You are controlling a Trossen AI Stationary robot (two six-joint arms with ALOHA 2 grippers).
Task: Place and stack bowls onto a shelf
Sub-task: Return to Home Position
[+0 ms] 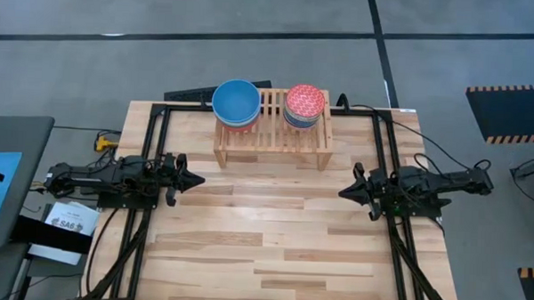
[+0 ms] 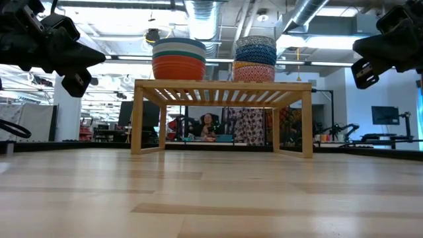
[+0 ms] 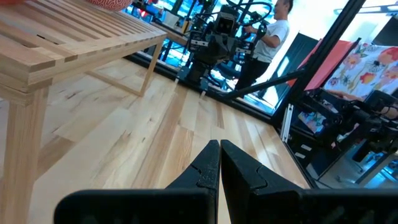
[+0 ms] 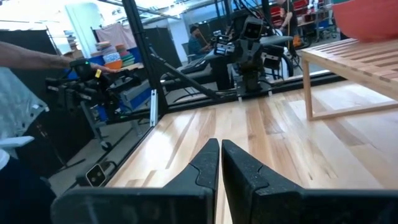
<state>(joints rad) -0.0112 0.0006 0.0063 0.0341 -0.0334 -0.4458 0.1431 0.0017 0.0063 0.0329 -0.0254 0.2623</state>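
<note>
The light-wood shelf (image 1: 272, 132) stands at the table's far middle on short legs. Two stacks of bowls rest on its slatted top: the left stack (image 1: 236, 103) has a plain blue bowl on top, with an orange-red bowl at the bottom in the low view (image 2: 178, 59). The right stack (image 1: 305, 106) is topped by a red patterned bowl; the low view shows blue-white and yellow-red patterned bowls (image 2: 254, 59). My left gripper (image 1: 197, 180) hovers shut above the table's left side. My right gripper (image 1: 344, 194) hovers shut above the right side. Neither is near a bowl.
Bare plank tabletop (image 1: 264, 248) lies between and in front of the arms. Black frame rails (image 1: 147, 146) run along both table sides. People and other equipment (image 3: 267, 31) stand in the room beyond the table.
</note>
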